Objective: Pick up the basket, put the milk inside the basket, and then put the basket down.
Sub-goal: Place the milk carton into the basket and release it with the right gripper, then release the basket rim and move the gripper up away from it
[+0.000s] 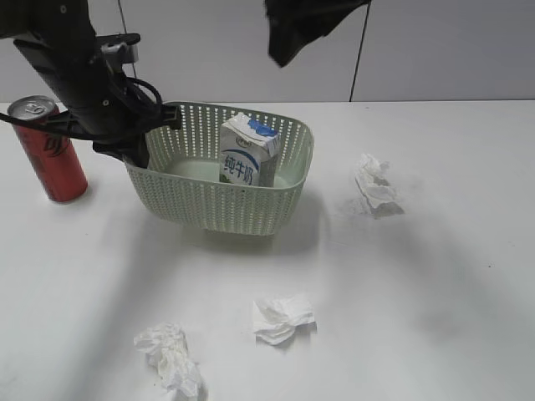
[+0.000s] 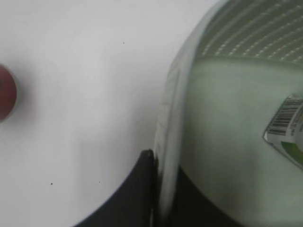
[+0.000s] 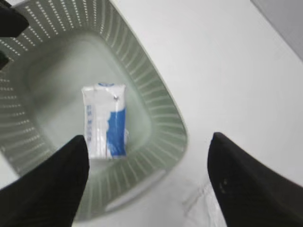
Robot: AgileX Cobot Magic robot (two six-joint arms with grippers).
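The pale green basket (image 1: 219, 200) sits at the middle left of the table, tilted a little. The milk (image 1: 247, 152) stands upright inside it. My left gripper (image 1: 144, 144) is shut on the basket's left rim. In the left wrist view its fingers (image 2: 158, 189) pinch the rim of the basket (image 2: 175, 118), with the milk (image 2: 286, 127) at the right edge. My right gripper (image 3: 149, 175) is open and empty, high above the basket (image 3: 165, 118); the milk (image 3: 105, 120) shows below it. Only its dark tip (image 1: 305, 29) shows at the top of the exterior view.
A red soda can (image 1: 52, 149) stands left of the basket, close to my left arm; it also shows blurred in the left wrist view (image 2: 5, 97). Crumpled white tissues lie at the right (image 1: 374, 185), front middle (image 1: 282, 319) and front left (image 1: 171, 357).
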